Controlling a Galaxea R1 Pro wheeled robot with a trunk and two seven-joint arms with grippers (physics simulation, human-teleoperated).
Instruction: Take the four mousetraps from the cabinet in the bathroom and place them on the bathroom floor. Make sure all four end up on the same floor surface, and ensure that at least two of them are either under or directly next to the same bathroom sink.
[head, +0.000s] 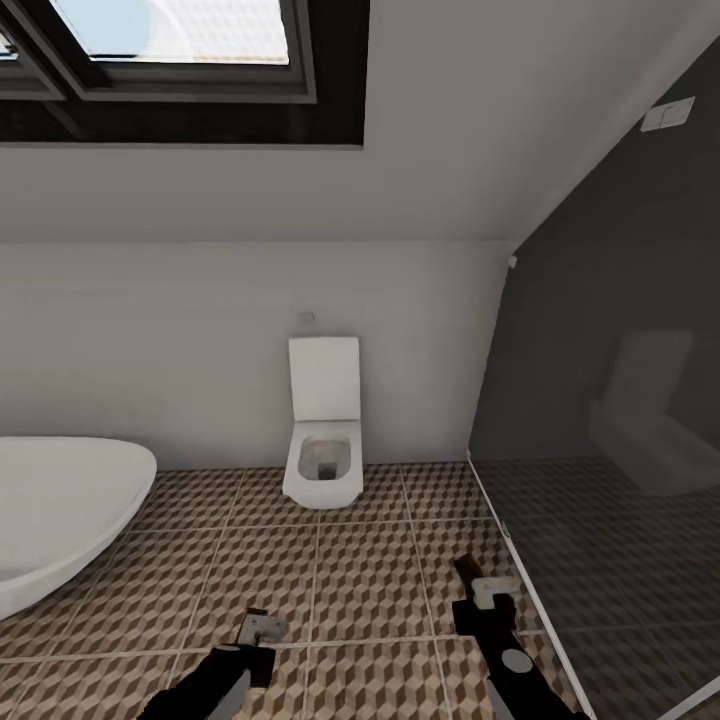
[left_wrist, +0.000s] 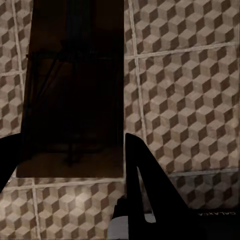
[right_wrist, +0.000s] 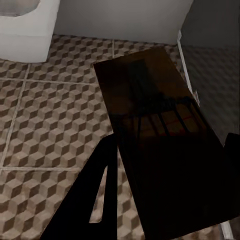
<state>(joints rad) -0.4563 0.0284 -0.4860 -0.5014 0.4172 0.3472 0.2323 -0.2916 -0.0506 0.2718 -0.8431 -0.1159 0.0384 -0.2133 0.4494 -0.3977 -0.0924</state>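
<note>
Two mousetraps (left_wrist: 72, 90) (right_wrist: 155, 145) gripped; bathroom floor (head: 330, 570) open ahead.

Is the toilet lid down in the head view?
No, the toilet has its lid raised against the white wall, leaving the bowl open above the bathroom floor.

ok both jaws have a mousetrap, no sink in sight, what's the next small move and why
Probably reach both arms forward over the floor ahead, keeping the base still. Each gripper, left and right, seems shut on a mousetrap, left one, right one. The head view faces the toilet, bathtub and patterned floor, and the traps must end up on the floor.
</note>
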